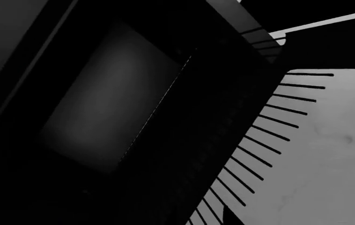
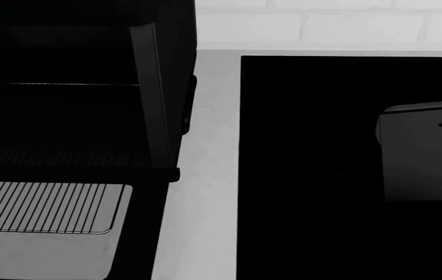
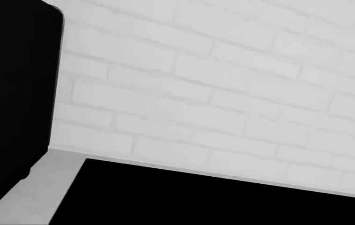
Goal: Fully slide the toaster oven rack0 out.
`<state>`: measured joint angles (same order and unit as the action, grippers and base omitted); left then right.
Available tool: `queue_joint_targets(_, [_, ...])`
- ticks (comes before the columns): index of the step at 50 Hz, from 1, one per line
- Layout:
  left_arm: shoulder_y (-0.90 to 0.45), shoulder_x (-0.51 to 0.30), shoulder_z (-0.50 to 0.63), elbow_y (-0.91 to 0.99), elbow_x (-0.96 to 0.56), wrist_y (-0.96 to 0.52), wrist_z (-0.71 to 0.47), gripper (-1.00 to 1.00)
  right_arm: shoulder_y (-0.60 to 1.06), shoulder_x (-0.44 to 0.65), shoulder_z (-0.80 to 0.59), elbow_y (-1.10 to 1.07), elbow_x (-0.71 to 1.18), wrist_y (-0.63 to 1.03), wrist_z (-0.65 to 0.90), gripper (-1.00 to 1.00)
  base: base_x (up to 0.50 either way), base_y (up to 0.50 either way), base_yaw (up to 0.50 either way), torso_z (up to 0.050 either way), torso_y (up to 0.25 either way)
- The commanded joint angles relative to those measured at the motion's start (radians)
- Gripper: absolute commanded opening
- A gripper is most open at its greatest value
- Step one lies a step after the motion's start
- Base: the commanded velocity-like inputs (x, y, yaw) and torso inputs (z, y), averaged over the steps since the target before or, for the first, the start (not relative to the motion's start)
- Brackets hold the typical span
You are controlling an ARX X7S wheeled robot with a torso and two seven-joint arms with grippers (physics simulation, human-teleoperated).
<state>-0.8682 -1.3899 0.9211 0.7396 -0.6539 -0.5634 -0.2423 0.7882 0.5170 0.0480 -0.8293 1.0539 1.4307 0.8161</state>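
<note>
Gripper state cannot be told: neither left nor right gripper shows clearly. Rack0 [image 2: 46, 205] projects partly from the toaster oven [image 2: 81, 87] over its lowered door, near the tabletop's [image 2: 205, 175] left edge. Judged partway; further withdrawal remains.

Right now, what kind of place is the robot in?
Probably a kitchen counter: a toaster oven with its wire rack pulled forward, a flat black cooktop beside it, and a white brick wall behind.
</note>
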Motion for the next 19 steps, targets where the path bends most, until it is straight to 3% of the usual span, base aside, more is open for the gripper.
queue_joint_targets(1, [-0.079, -0.181, 0.135, 0.308, -0.437, 0.18, -0.38, 1.0, 0.014, 0.002, 0.012, 0.007, 0.047, 0.016, 0.031, 1.0, -0.02, 0.01, 0.02, 0.0, 0.0])
queue_joint_targets(9, [-0.013, -0.181, 0.2, 0.308, -0.489, 0.518, -0.455, 1.0, 0.001, 0.01, 0.014, 0.003, 0.063, 0.009, 0.045, 1.0, 0.0, 0.0, 0.0, 0.0, 0.0])
queue_joint_targets(13, [-0.016, -0.181, 0.197, 0.308, -0.53, 0.554, -0.448, 1.0, 0.005, 0.008, 0.005, 0.006, 0.067, 0.007, 0.054, 1.0, 0.0, 0.0, 0.0, 0.0, 0.0])
queue_joint_targets(14, [-0.166, -0.181, 0.047, 0.308, -0.68, 0.404, -0.465, 1.0, 0.007, 0.007, -0.004, 0.01, 0.062, 0.003, 0.053, 1.0, 0.0, 0.0, 0.0, 0.0, 0.0])
queue_joint_targets(15, [-0.016, -0.031, -0.103, 0.308, -0.83, 0.254, -0.55, 1.0, 0.008, 0.008, -0.011, 0.013, 0.057, -0.002, 0.051, 1.0, 0.0, 0.0, 0.0, 0.0, 0.0])
queue_joint_targets(16, [0.134, 0.119, -0.253, 0.308, -0.98, 0.104, -0.518, 1.0, 0.012, 0.008, -0.023, 0.019, 0.046, -0.01, 0.046, 1.0, 0.0, 0.0, 0.0, 0.0, 0.0])
queue_joint_targets(18, [0.434, 0.419, -0.553, 0.307, -1.28, -0.196, -0.818, 1.0, 0.016, 0.008, -0.03, 0.022, 0.045, -0.013, 0.047, 1.0, 0.0, 0.0, 0.0, 0.0, 0.0])
queue_joint_targets(19, [0.474, 0.449, -0.703, 0.307, -1.43, -0.346, -0.968, 1.0, 0.016, 0.009, -0.032, 0.023, 0.044, -0.016, 0.046, 1.0, 0.0, 0.0, 0.0, 0.0, 0.0])
